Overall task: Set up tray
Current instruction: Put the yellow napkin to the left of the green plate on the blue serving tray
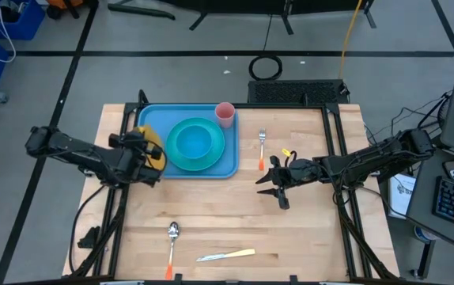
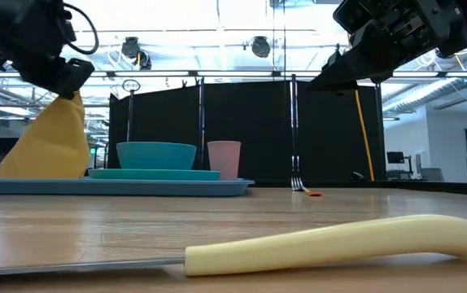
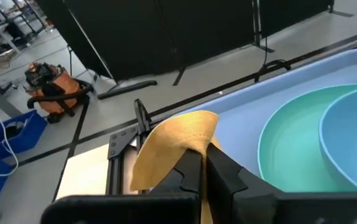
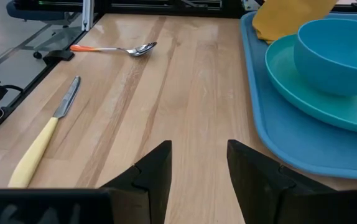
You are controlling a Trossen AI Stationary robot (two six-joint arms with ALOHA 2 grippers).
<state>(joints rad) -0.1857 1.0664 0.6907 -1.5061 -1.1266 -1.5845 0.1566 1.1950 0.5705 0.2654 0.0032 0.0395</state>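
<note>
Nearest the low camera lies a knife [image 2: 298,242] with a cream handle, at the table's near edge, a spoon [image 1: 172,237] to its left. Farther back, the tray [image 1: 149,120] sits at far left, carrying a plate [image 1: 211,158], a bowl [image 1: 193,141] and a pink cup [image 1: 225,114] at its far right corner. Left gripper [image 1: 149,154] is clenched on a yellow napkin [image 1: 154,146] over the tray's left end. Right gripper [image 1: 273,190] hangs released above bare table, the fork [image 1: 262,147] just beyond it. Risks: the napkin, let go here, may drape the plate or tray rim; the right gripper, reaching, could skid the fork or nudge the tray.
</note>
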